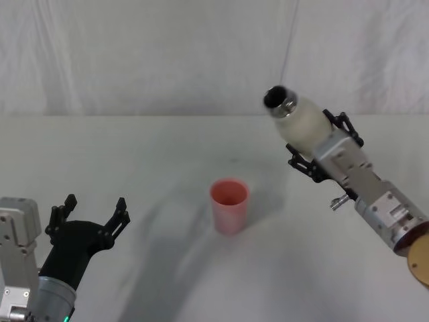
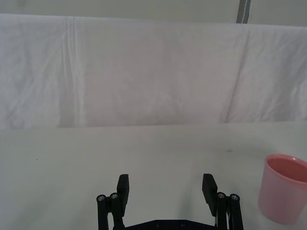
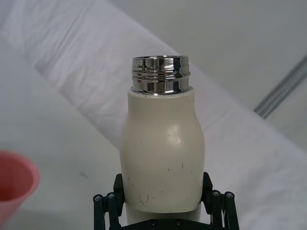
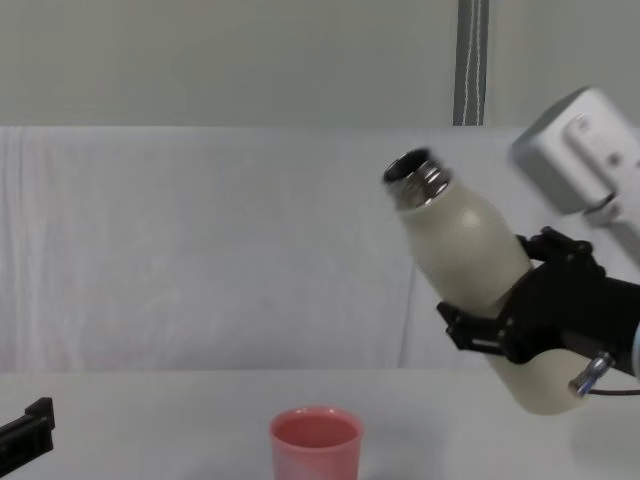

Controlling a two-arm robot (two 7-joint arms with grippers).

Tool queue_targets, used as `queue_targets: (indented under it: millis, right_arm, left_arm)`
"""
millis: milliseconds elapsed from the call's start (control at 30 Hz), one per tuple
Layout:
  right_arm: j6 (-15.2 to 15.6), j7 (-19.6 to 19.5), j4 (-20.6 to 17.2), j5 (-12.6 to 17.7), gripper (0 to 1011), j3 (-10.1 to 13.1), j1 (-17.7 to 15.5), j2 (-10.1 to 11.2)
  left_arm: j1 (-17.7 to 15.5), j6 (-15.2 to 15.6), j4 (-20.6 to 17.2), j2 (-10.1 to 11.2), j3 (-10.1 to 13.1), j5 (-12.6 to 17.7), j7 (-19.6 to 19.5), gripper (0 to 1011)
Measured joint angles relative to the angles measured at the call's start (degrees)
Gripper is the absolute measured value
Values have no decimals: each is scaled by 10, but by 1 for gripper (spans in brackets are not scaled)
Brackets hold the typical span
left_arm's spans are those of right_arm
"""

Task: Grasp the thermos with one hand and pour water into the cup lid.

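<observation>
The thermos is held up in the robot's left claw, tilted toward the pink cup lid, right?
Not quite: the right claw grips the thermos, as the head view shows. It is lifted and tilted toward the pink cup lid; the left claw sits open, low over the table.

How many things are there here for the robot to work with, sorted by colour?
Cream-white: 1, the thermos, held tilted above the table in the right gripper.
Pink: 1, the cup lid, standing on the table.
Total: 2. The left gripper holds nothing.

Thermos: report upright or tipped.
Tipped. The thermos, held in the air by the right end effector, leans its open steel neck toward the cup lid; nothing pours yet.
</observation>
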Motion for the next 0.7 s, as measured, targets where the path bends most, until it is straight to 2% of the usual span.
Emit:
queue_targets:
  millis: [133,233,567,700]
  right_arm:
    - [-8,5,0,48,950,20,-8,-9]
    - [-10,7,-2,71,950,28,-12,-13]
    - [-16,9,-1,102,950,34,-15,-17]
    - [-21,10,2,136,950,48,-21,-26]
  left_arm:
    - [0,0,0,0,0,0,0,1001]
    - [0,0,0,0,0,0,0,1001]
    - [0,0,0,0,0,0,0,1001]
    - [0,0,0,0,0,0,0,1001]
